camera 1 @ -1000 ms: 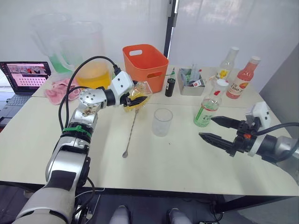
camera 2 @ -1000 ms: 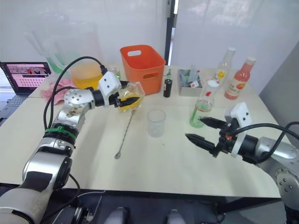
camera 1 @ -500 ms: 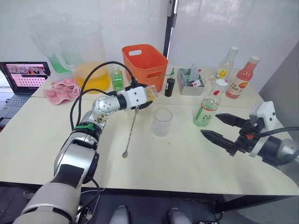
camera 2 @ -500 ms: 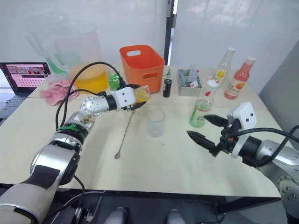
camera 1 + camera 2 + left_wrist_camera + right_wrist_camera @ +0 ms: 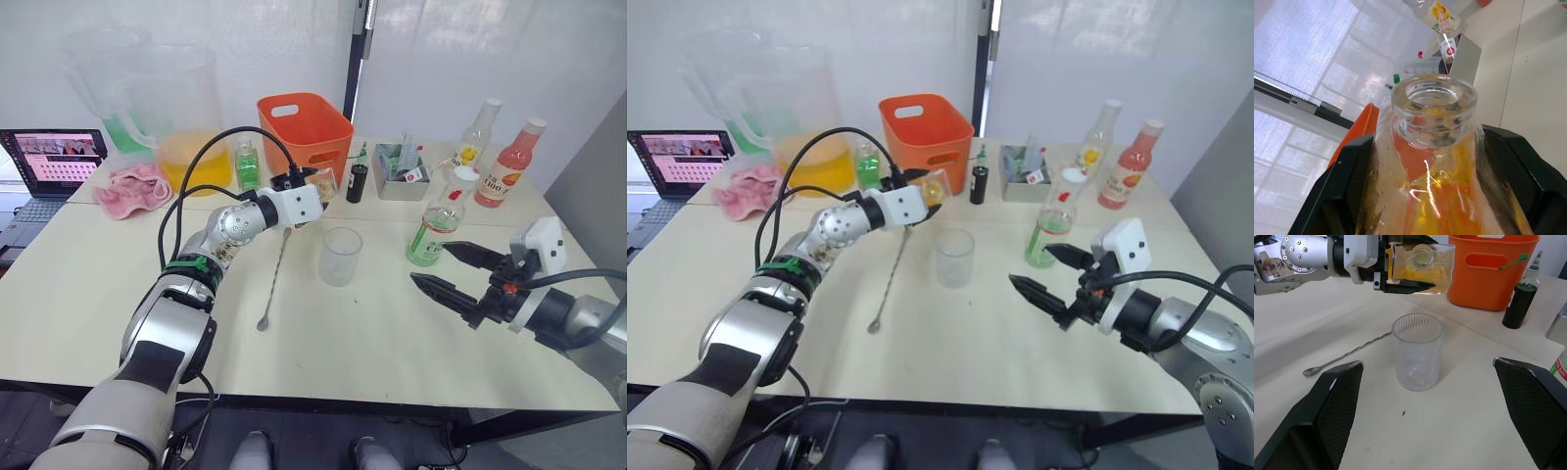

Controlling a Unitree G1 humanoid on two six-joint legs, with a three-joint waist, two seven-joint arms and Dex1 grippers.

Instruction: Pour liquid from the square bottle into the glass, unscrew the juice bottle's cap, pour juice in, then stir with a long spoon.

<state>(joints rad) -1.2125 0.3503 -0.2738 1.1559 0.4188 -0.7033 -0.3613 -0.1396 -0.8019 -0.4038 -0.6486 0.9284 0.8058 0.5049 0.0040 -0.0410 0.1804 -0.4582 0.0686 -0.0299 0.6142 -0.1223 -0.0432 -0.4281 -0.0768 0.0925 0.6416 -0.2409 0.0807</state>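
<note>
**Square bottle tipped toward glass, pour not started**

Right claw (image 5: 454, 272) hovers low near the worktop's right edge, fingers spread wide and empty, aimed toward the juice bottle (image 5: 435, 227) just beyond it; likely staged for the cap (image 5: 460, 177) step, cap on for now.

Long spoon (image 5: 275, 275) lies flat mid-worktop, bowl toward the near edge, left of the glass (image 5: 340, 256). Glass stands upright mid-worktop and looks empty.

Left claw (image 5: 312, 199) clamps the square bottle (image 5: 1420, 267), held off the worktop and laid on its side, open neck facing the glass. It sits just behind and left of the glass, not over the rim yet, so no liquid (image 5: 1444, 196) is falling.

Behind, toward the far edge: orange basket (image 5: 305, 125), small dark bottle (image 5: 357, 182), small green bottle (image 5: 246, 164), big pitcher (image 5: 181, 117), pink cloth (image 5: 130, 188), grey box (image 5: 400, 179), yellow-label bottle (image 5: 476, 133), pink-red bottle (image 5: 508, 164). Laptop (image 5: 49, 171) at the far left. Nothing blocks the bottle's way to the glass.
</note>
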